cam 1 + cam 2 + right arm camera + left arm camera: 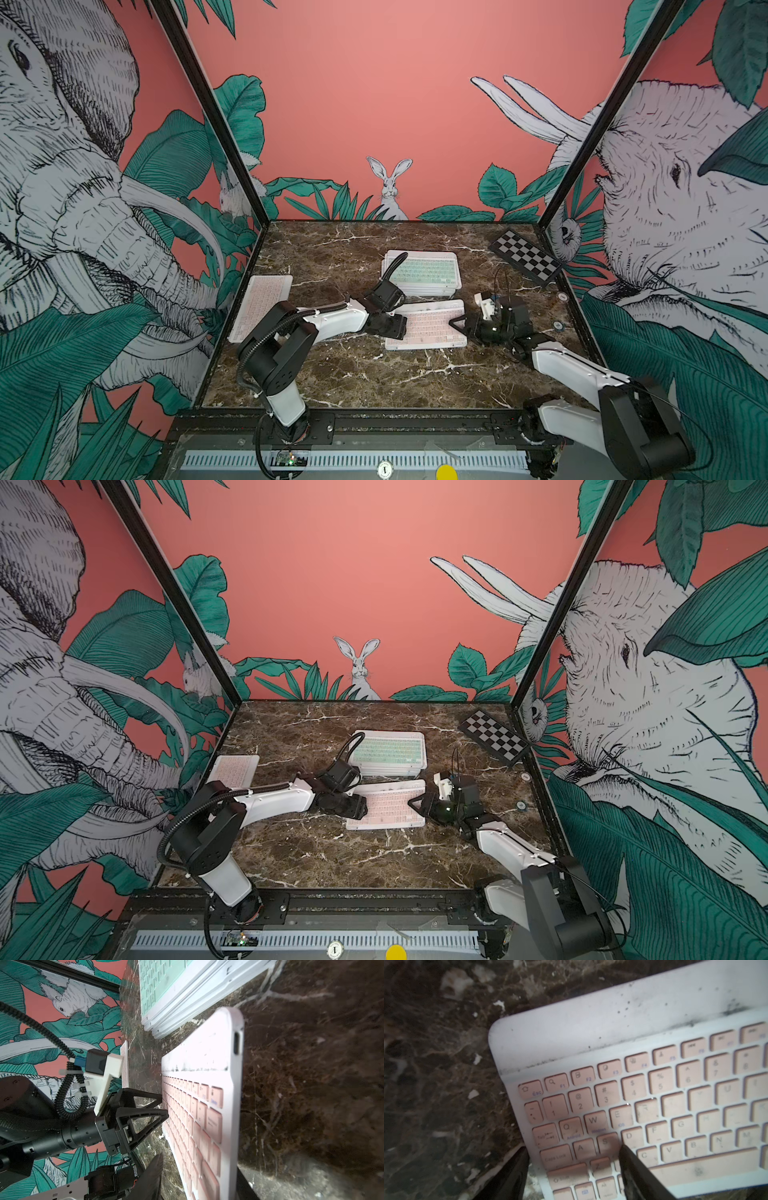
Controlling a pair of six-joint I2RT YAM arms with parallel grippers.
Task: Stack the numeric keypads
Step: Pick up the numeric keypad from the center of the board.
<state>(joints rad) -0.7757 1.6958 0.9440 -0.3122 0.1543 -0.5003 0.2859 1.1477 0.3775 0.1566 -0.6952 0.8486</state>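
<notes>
A pink-keyed keypad (428, 326) lies in the middle of the marble table (353, 382), its right end raised. My left gripper (401, 328) is open at its left end. In the left wrist view one finger (633, 1167) sits over the keys and the other (512, 1172) is off the edge, above the table. My right gripper (199, 1163) is open around the right end, with one finger (153, 1167) well clear of the keys and the other under the edge. Behind stands a stack of several keypads with a mint-green one (424, 272) on top. Another pink keypad (259, 305) rests by the left wall.
A black-and-white checkered board (525, 255) lies at the back right corner. Two small round discs (562, 296) (558, 326) sit near the right wall. Printed walls close the table in on the left, back and right. Bare marble runs along the front.
</notes>
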